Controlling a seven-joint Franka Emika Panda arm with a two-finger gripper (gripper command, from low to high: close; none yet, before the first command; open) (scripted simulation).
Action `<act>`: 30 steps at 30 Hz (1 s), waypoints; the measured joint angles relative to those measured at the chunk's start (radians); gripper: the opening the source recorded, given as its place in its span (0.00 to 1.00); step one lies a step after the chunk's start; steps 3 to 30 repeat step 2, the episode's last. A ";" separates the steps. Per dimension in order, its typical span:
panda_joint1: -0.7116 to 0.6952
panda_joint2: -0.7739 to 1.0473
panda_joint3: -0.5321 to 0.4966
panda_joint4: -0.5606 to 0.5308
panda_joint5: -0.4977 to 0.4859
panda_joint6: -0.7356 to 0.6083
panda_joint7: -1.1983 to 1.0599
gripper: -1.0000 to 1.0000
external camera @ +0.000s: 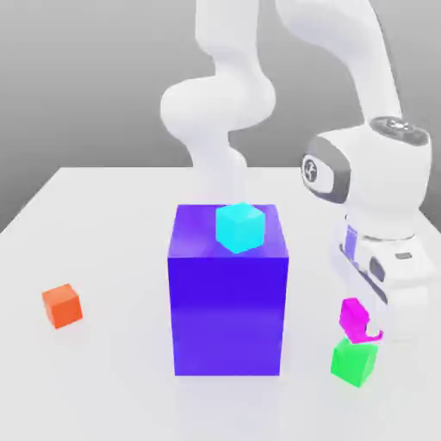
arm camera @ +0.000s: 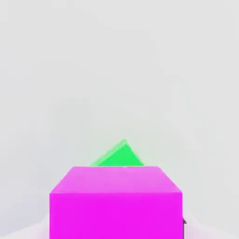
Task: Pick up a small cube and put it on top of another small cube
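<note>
White, glossy bench (external camera: pixel 112 232), far edge straight against grey backdrop (external camera: pixel 95 86). Going rightward in the exterior view: small orange cube (external camera: pixel 62 306); open room; big blue-violet block (external camera: pixel 227 314), glossy cyan cube (external camera: pixel 240 227) on top; narrower open room; bright green cube (external camera: pixel 353 362), glossy magenta cube (external camera: pixel 354 319) just above. At white claw (external camera: pixel 367 322), cannot tell opening or grip.

From here the arm (external camera: pixel 370 52) looks glossy white and rounded, with bulging joints (almost like polished porcelain), dark grey caps, a round black-and-white emblem, and a small bluish-violet patch lower down.
</note>
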 joint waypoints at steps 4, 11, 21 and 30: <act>0.000 0.000 0.000 0.000 0.000 0.000 0.000 1.00; 0.000 0.000 0.000 0.000 0.000 0.000 0.000 1.00; 0.000 0.000 0.000 0.000 0.000 0.000 0.000 1.00; 0.000 0.000 0.000 0.000 0.000 0.000 0.000 1.00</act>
